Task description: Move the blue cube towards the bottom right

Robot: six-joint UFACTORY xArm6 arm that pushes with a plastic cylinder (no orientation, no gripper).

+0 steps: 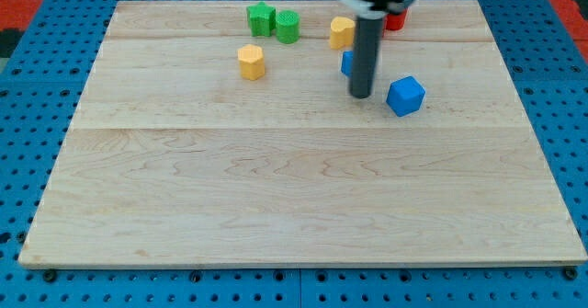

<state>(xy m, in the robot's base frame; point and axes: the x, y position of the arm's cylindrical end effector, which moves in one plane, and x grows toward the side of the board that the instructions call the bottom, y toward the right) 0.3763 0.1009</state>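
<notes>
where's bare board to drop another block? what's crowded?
Free: the wooden board below the blue cube and my tip, and left of the yellow block. Crowded: the top, with the green star, green block and red block.

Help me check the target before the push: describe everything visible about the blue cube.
The blue cube is a small, solid-looking block with a glossy plain blue finish, turned so a corner faces the view's bottom. It sits flat on the wooden board, in the upper right part. Nothing touches it: my tip stands just off its left, with a narrow gap between. Another blue block, half hidden behind the rod, lies further to the upper left.
</notes>
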